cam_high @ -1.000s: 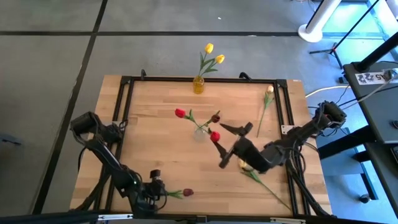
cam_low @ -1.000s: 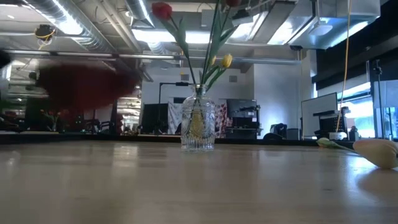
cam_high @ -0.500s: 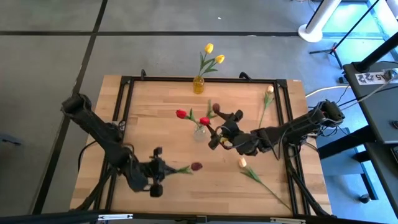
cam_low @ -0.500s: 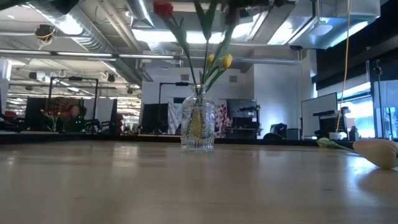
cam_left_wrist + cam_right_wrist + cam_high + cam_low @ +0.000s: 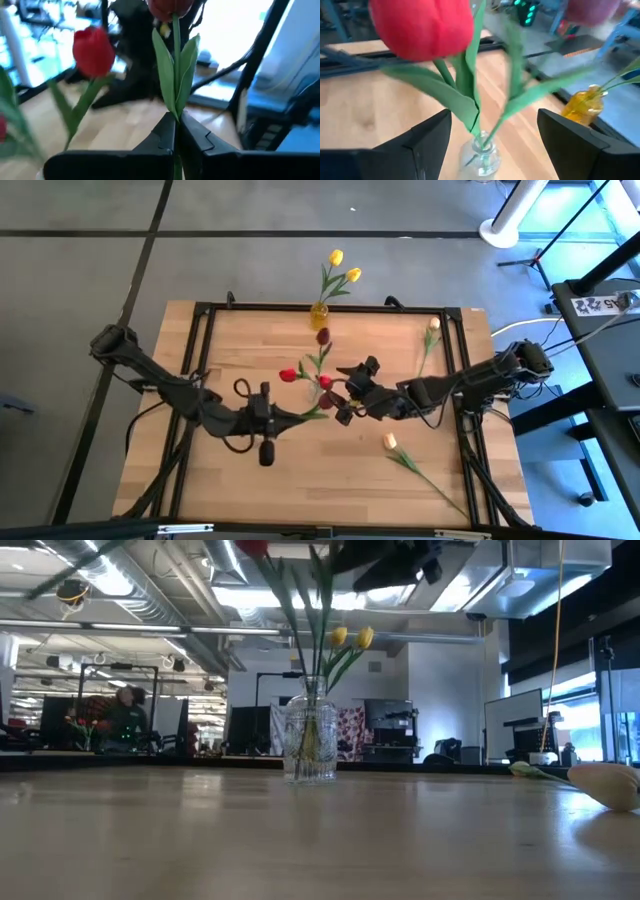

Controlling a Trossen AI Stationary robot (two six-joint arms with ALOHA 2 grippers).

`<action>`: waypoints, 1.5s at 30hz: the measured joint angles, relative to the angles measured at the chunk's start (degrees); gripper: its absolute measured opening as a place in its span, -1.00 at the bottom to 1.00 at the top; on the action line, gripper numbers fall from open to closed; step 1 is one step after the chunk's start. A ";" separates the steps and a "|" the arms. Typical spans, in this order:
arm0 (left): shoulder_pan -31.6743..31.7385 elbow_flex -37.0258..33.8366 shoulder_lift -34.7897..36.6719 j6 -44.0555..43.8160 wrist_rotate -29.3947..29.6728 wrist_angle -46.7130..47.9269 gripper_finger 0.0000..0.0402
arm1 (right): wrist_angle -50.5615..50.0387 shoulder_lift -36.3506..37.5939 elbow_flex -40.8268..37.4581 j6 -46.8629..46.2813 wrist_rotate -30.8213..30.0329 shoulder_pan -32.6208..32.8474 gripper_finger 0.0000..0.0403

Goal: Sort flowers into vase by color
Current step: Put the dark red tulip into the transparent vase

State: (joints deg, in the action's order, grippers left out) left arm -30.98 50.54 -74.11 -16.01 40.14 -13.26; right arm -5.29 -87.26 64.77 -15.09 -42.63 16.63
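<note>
The landmark is the clear ribbed glass vase point(image 5: 322, 393) standing near the middle of the pale wood-plank bench point(image 5: 250, 490). Its faceted sides catch the light in the low view point(image 5: 311, 743), and thin green stems rise out of its mouth.

The left claw point(image 5: 283, 420) sits just beside the vase on the left arm's side, its dark fingers point(image 5: 165, 135) pinched narrow on the stem of a dark maroon tulip point(image 5: 322, 336). That stem runs across the near side of the vase, so the smooth oval head lies close to the right claw. In the left wrist view the stem and its two long pointed leaves stand straight up out of the closed fingers, with the head point(image 5: 170, 7) at the top.

The right claw point(image 5: 345, 394) hangs directly beside the clear vase on the other side, fingers spread wide on either side of the glass neck point(image 5: 481, 150), holding nothing. Two red tulips point(image 5: 288, 375) are in this vase, their waxy rounded heads leaning out over the rim.

The small amber glass vase stands at the far edge of the bench beyond the clear vase and holds two yellow tulips point(image 5: 336, 257). A cream tulip point(image 5: 433, 324) lies flat toward the far right corner, well apart from the clear vase, and another pale tulip point(image 5: 390, 442) lies on the near right side, its long stem trailing away.
</note>
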 joint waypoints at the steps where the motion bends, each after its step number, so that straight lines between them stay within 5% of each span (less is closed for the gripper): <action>1: 0.31 -1.48 0.00 1.45 -1.04 -4.07 -0.98 | -0.21 0.00 0.00 -0.05 1.17 -0.40 0.46; 12: 6.45 -16.97 -0.07 7.68 -13.23 -35.72 -0.98 | -2.66 0.70 0.00 1.65 4.58 -0.58 0.66; 23: 11.14 -18.70 -3.67 24.76 -24.58 -59.46 -0.98 | -6.53 4.57 -0.02 1.44 6.95 1.65 0.69; 29: 14.91 -18.68 -9.05 32.68 -29.25 -72.90 -0.98 | -6.82 8.03 0.04 4.78 -1.31 6.30 0.59; 45: 28.52 -14.15 -17.94 33.62 -32.42 -76.56 -0.98 | -3.70 8.02 0.02 7.82 -5.86 7.01 0.53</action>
State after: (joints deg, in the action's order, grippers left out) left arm -2.46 36.38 -92.05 17.61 7.73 -89.82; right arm -8.99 -79.24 64.79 -7.27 -48.49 23.64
